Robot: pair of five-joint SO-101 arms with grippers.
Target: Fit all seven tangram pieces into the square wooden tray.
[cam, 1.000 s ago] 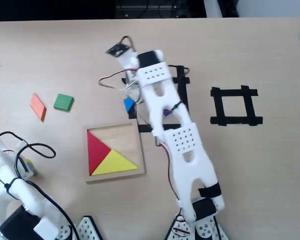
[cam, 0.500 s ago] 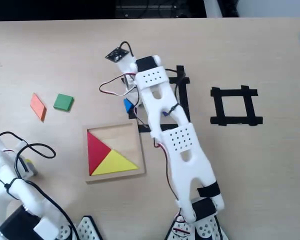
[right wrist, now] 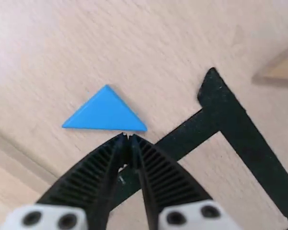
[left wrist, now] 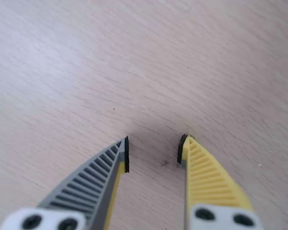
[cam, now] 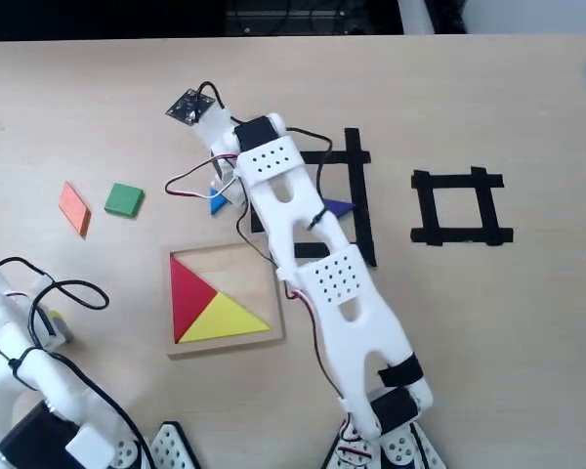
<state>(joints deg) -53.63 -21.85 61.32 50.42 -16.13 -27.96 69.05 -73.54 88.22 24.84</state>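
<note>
Right wrist view: right gripper (right wrist: 127, 138), jaws closed and empty, points at the long edge of the flat blue triangle piece (right wrist: 105, 114), seemingly touching it. That edge runs crosswise to the jaws. The piece lies on the table (right wrist: 57, 43) near the square wooden tray (cam: 246, 269).

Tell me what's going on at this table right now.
The right gripper, shut, has its tips at the edge of a blue triangle on the table. The left gripper hangs open over bare table. The tray holds a red triangle and a yellow triangle; an orange piece, a green square and a purple piece lie outside it.
</note>
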